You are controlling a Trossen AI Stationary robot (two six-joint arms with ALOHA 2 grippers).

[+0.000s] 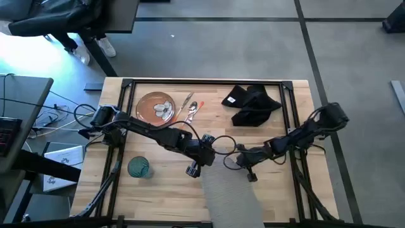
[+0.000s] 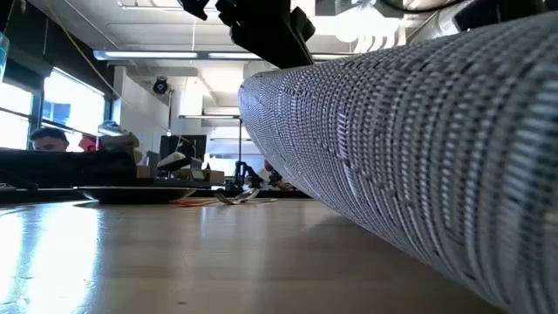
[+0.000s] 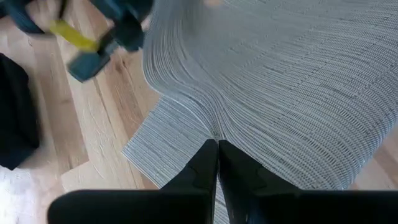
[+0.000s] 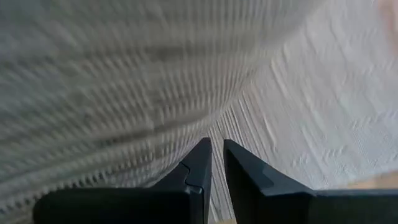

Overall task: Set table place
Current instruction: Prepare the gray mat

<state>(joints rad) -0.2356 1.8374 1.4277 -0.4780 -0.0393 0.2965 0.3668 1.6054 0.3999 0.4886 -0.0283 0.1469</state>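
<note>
The grey woven placemat [image 1: 233, 195] lies near the middle of the table's near edge. It is bowed up into a hump that fills the low view [image 2: 418, 148]. My left gripper [image 1: 193, 170] is shut on its far left part and my right gripper [image 1: 250, 175] on its far right part. The orange-brown plate [image 1: 155, 107] sits flat at the far left, the orange-handled cutlery [image 1: 190, 109] beside it. The black napkin [image 1: 253, 104] lies crumpled at the far right. The teal glass [image 1: 139, 167] stands upright at the near left. My left gripper pinches the placemat [image 3: 217, 127] between its two fingers, coming from above and the far left. Creases fan out from the pinch, and the mat arches up beyond it. A corner of the mat [image 3: 134, 149] lies on the wood beside the fingers. My right gripper pinches the placemat [image 4: 217, 134] between its two fingers, slanting down from the table's right side. The mat rises in a curved wall on one side of the fingers and spreads lower on the other. One layer or several, I cannot tell.
Bare wood [image 1: 171, 202] lies left of the mat, between it and the glass, and more [image 1: 285, 202] lies to its right. In the low view the far room shows desks and people behind the plate [image 2: 139, 194].
</note>
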